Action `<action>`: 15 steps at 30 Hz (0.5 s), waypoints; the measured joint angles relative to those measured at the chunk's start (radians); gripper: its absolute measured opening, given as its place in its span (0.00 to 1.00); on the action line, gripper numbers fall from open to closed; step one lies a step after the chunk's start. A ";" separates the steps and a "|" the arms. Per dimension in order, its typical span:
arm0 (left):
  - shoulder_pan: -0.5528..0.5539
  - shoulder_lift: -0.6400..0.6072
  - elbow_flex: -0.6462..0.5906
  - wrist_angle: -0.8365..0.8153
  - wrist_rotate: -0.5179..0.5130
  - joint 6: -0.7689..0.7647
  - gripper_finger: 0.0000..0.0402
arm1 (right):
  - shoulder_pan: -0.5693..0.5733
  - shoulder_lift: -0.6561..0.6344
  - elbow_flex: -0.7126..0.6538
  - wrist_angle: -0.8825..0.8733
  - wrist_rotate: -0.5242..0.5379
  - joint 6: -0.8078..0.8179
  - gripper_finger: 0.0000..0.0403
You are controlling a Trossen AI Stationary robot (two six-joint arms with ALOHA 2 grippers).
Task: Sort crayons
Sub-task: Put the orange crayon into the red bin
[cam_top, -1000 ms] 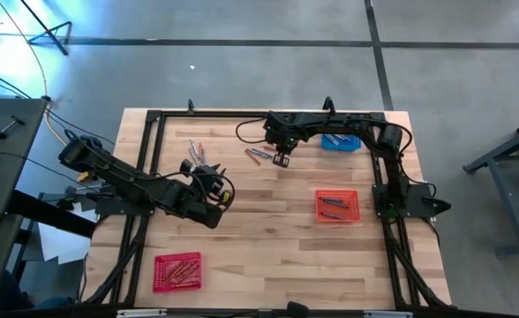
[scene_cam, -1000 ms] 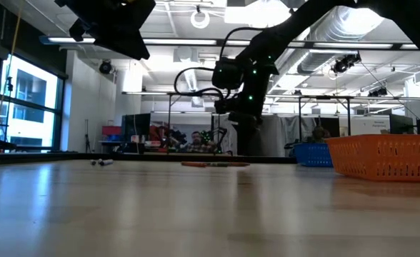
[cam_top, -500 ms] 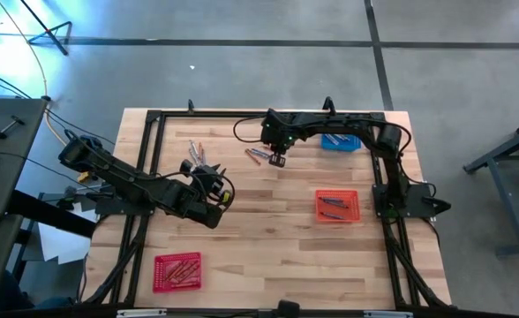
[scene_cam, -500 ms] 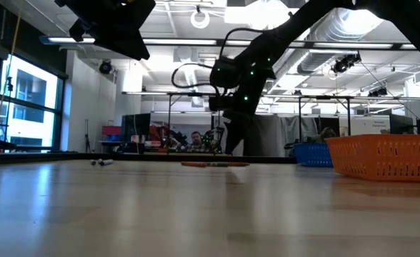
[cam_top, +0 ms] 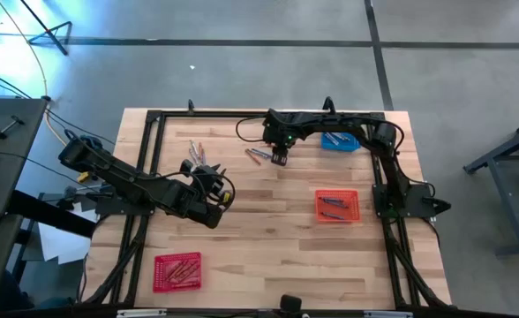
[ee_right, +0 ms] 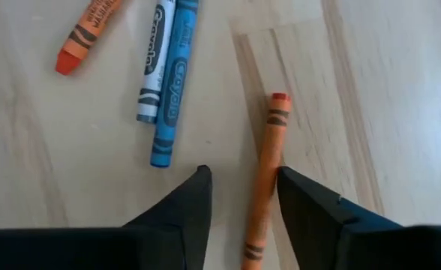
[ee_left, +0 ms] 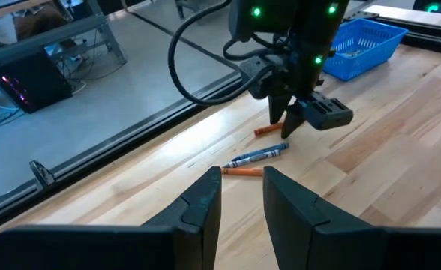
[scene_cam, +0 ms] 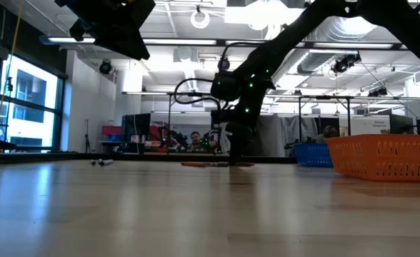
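Loose crayons lie flat on the wooden table at the far middle: a blue one, a white one, an orange one and another orange crayon. My right gripper points down, low over the table, and is open, with one finger on each side of that orange crayon's near half. A second group of crayons lies farther left. My left gripper hovers left of centre, open, facing the crayons with nothing between its fingers.
A blue basket with crayons stands at the far right, an orange basket with crayons at the right middle, and a red basket with crayons near the front left. A black frame runs along the table's edges.
My right gripper has sunk toward the table over the crayons at the far middle, so its fingers now reach the tabletop in the low view. It has also shifted slightly toward the far edge. The crayons lie as before.
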 joint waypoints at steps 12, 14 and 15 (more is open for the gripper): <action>-0.001 0.000 0.000 0.004 0.001 0.000 0.21 | -0.025 0.070 0.027 -0.055 -0.028 0.023 0.38; -0.001 0.000 0.000 0.004 0.002 0.000 0.21 | -0.024 0.070 0.035 -0.061 -0.038 0.023 0.38; -0.001 0.000 0.000 0.005 0.003 0.000 0.21 | -0.025 0.073 0.044 -0.071 -0.044 0.026 0.38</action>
